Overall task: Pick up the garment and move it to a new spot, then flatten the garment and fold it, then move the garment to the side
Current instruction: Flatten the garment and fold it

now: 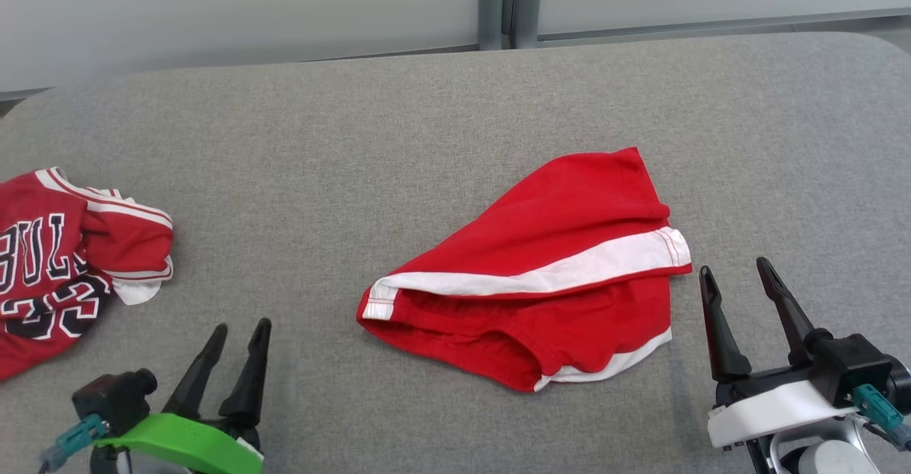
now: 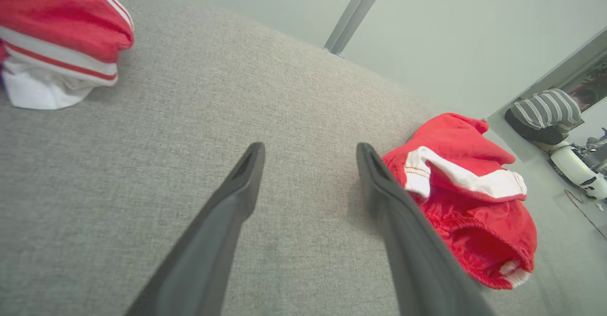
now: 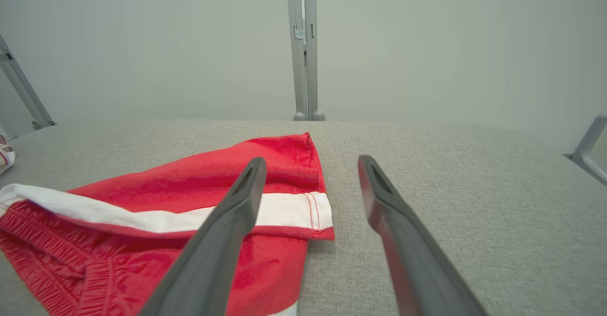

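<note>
Near the middle of the grey table (image 1: 356,139): red shorts (image 1: 555,246), lying loosely folded over, white side stripe running across the top layer, elastic waistband bunched along the near edge, white hem trim peeking out at the near right corner

At the table's far left edge, well apart from the shorts: red jersey (image 1: 50,260) with black-and-white lettering, crumpled, partly cut off by the head view's border

At the lower left, left gripper (image 1: 242,326) with green housing – fingers spread a little, nothing between them, pointing up the table, between the jersey and the shorts and touching neither. In the left wrist view, bare grey cloth between the two fingers, shorts off to their right

At the lower right, right gripper (image 1: 734,267) with white housing – fingers apart, empty, just beside the shorts' right edge. In the right wrist view, one finger overlapping the striped end of the shorts, the other over bare table; no contact with the fabric
</note>
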You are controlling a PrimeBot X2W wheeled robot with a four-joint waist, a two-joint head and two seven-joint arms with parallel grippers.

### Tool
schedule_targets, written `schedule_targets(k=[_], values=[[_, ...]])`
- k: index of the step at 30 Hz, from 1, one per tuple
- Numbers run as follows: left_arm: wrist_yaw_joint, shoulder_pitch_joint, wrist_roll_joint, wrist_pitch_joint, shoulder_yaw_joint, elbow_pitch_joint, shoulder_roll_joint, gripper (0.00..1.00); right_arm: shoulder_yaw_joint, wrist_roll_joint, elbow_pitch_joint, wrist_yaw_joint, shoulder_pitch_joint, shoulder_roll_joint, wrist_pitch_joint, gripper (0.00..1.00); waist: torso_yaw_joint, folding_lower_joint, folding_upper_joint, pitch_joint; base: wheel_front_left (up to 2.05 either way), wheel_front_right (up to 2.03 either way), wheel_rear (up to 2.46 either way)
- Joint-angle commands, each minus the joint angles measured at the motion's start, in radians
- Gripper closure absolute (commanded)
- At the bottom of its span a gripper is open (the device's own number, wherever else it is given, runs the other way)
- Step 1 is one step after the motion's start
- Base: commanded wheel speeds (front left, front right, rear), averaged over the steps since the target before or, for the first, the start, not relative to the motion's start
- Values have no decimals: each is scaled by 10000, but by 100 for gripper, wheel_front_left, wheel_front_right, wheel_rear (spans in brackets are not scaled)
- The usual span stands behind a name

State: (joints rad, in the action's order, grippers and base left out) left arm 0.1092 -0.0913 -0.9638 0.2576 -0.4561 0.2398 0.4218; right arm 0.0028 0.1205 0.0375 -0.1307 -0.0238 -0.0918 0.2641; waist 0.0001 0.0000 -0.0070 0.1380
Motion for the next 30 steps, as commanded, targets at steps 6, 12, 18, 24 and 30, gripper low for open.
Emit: schedule_targets(k=[6, 12, 18, 24, 30], values=[[-201, 818, 1609, 73, 1582, -221, -335, 0, -93, -276, -55, -1, -323, -76, 5, 0, 256, 0, 70, -325, 0, 0, 0], [-123, 1474, 3288, 76, 2742, -398, -840, 0, -54, -435, 55, -1, -498, -37, 5, 0, 405, 0, 70, -666, 0, 0, 0], [53, 2034, 4463, 78, 3405, -718, -1401, 0, -133, -516, 249, -1, -752, -21, 5, 0, 405, 0, 70, -1005, 0, 0, 0], [183, 2435, 5202, 66, 3751, -959, -1779, 0, -444, -631, 449, -1, -1008, 66, 5, 0, 284, 0, 70, -1098, 0, 0, 0], [224, 2556, 5569, 67, 4078, -1209, -2113, 0, -703, -696, 631, -1, -1138, 160, 5, 0, 164, 0, 70, -1064, 0, 0, 0]])
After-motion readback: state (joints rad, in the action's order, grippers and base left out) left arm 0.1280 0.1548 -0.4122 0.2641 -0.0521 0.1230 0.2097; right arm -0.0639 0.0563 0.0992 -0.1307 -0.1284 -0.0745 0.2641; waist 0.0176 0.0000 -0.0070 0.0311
